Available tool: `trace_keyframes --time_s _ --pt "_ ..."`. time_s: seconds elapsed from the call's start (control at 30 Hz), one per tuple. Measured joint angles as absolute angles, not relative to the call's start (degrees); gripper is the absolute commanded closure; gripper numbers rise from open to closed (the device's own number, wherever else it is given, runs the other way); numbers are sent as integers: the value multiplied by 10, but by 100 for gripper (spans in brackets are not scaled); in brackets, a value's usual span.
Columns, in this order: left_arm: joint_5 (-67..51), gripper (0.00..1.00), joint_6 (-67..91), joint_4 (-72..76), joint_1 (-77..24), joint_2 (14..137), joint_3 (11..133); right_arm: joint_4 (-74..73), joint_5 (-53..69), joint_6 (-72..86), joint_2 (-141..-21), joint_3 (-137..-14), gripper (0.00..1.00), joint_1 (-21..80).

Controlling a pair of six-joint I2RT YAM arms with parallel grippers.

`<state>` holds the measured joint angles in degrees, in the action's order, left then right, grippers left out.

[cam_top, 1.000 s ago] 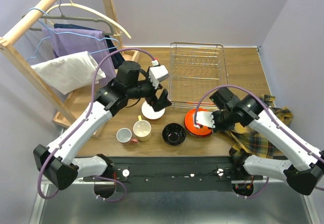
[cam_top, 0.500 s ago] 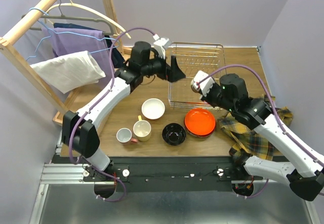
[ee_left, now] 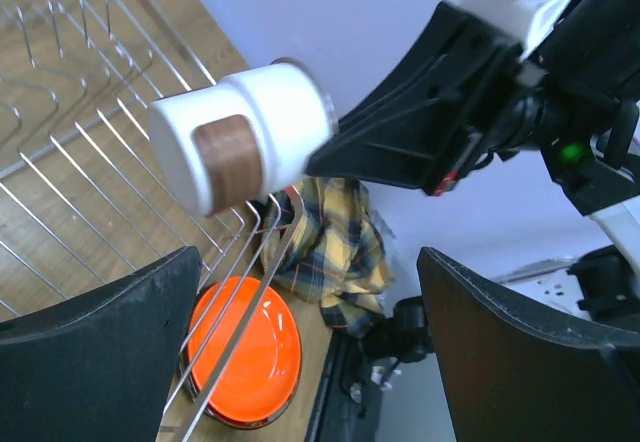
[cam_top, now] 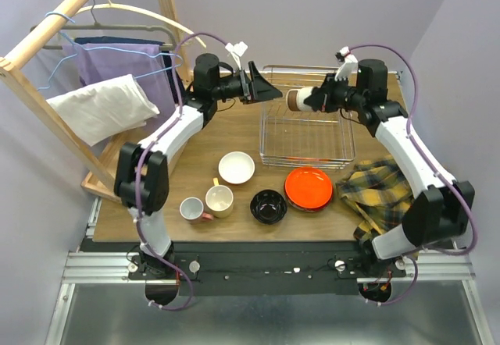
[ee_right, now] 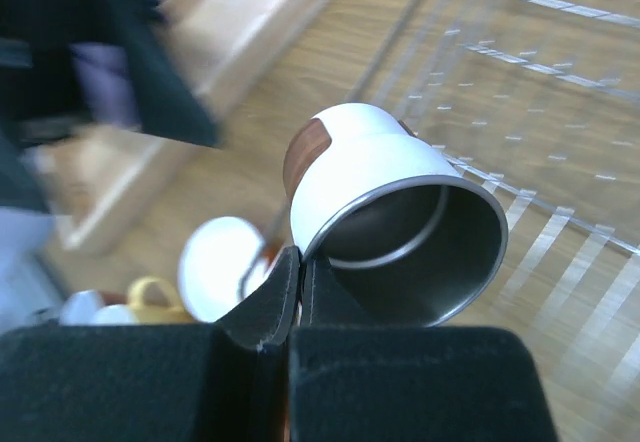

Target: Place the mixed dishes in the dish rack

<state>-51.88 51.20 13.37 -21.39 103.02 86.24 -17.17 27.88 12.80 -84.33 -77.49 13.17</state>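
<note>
Wooden tabletop [cam_top: 234,130] from above: the right pincer [cam_top: 314,99] is clamped on a white cup [cam_top: 296,100], held sideways over the far-left part of the dish rack [cam_top: 263,130]; the left pincer [cam_top: 267,89], fingers wide apart, hangs just beside it. Left wrist view: cup beyond those spread fingers, above the wires. Right wrist view: only the rim is pinched, so I'd let the left pincer grasp the cup before releasing.

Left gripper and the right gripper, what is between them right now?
The white cup, pinched at its rim by the right gripper, above the dish rack and facing the open left gripper; clearest in the top view.
</note>
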Motion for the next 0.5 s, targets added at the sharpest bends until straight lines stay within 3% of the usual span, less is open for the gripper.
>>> trace_keyframes --time_s 0.23,0.5 --pt "-564 1 643 230 -207 1142 856 -133 455 222 -903 -794 99 118" --pt "-585 5 717 309 -210 1150 855 -88 530 273 -912 -790 99 111"
